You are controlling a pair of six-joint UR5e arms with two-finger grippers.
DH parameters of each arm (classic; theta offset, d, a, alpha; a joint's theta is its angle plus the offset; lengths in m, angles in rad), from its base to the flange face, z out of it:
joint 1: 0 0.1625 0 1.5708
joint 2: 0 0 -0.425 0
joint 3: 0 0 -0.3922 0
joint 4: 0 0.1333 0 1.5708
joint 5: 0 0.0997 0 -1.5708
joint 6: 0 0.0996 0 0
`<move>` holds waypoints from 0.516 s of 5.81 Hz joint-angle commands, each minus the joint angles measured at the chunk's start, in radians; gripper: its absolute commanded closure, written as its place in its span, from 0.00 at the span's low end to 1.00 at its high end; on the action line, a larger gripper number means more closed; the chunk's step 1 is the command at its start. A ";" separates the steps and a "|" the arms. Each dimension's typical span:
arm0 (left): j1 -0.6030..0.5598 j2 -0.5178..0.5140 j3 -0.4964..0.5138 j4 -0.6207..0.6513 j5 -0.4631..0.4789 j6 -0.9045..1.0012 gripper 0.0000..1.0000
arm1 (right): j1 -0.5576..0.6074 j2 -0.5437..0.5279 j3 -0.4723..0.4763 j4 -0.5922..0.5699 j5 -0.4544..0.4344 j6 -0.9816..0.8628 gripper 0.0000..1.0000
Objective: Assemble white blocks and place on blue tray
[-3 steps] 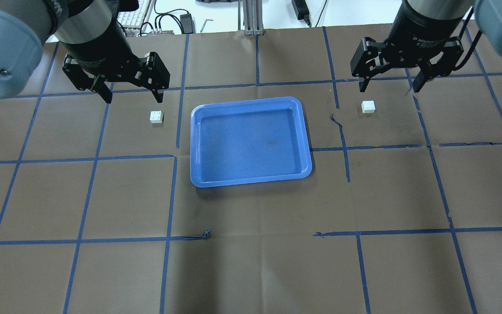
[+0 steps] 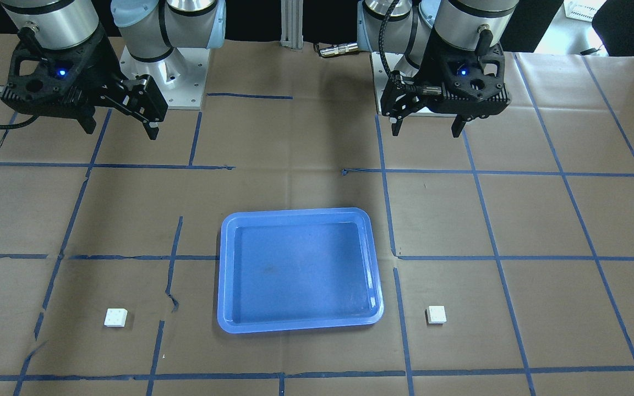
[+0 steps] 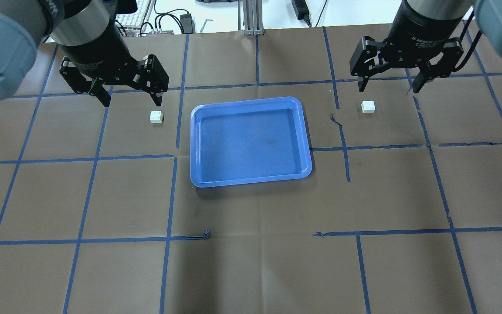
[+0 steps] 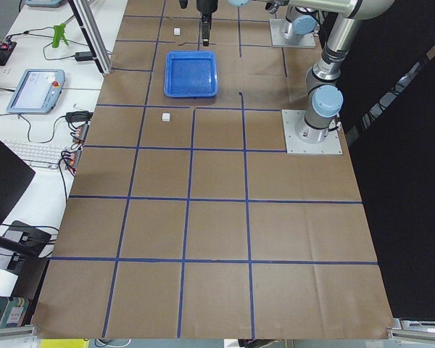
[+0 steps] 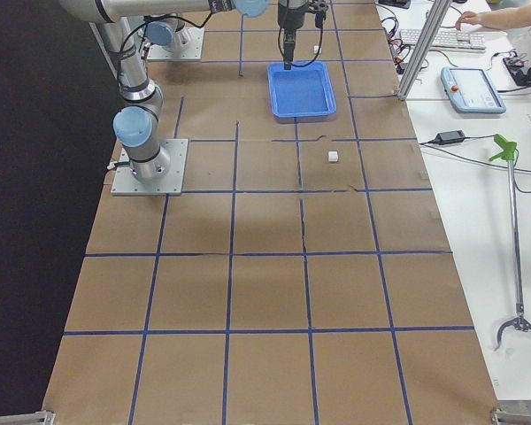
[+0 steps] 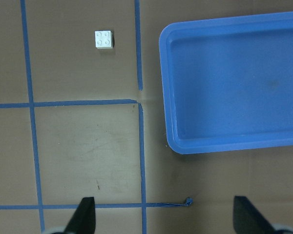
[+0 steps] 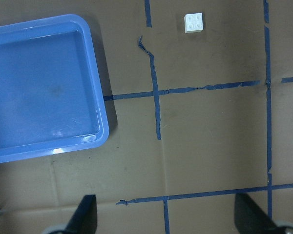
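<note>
A wide brown surface (image 3: 251,270) is seen, and it is divided into squares by blue tape lines (image 3: 103,240). On it, in the upper middle of the overhead frame, the blue tray (image 3: 251,144) is laid flat, with its lighter rim turned up all around.

The left gripper (image 3: 132,101) is found in the upper left of the overhead frame and is held above the surface. Its fingers (image 6: 85,217) are released and spread wide. In the left wrist view the two dark tips are seen at the bottom edge, well apart, and only brown surface with blue tape lines is shown between them. The right gripper (image 3: 388,88) is found in the upper right of the overhead frame, also above the surface. Its fingers (image 7: 85,214) are released in the same way and nothing is grasped by them.

The first white block (image 3: 156,117) is placed on the surface to the left of the tray in the overhead frame, just below the inner finger of the left gripper. It is kept apart from the tray, and one tape line is seen between them. The second white block (image 3: 368,106) is placed on the surface to the right of the tray, below the right gripper in the frame, and a tape line is also seen between it and the tray. Both blocks are turned with the four studs upward, and they are well apart from each other.
</note>
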 commanded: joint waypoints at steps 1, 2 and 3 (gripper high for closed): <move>0.034 -0.009 -0.010 0.000 0.004 0.013 0.00 | -0.001 -0.001 0.009 0.005 0.000 0.001 0.00; 0.085 -0.035 -0.031 0.006 0.004 0.016 0.00 | -0.001 -0.001 0.010 0.002 -0.002 0.001 0.00; 0.138 -0.110 -0.024 0.027 -0.002 0.024 0.00 | -0.007 0.000 0.010 0.000 0.000 -0.019 0.00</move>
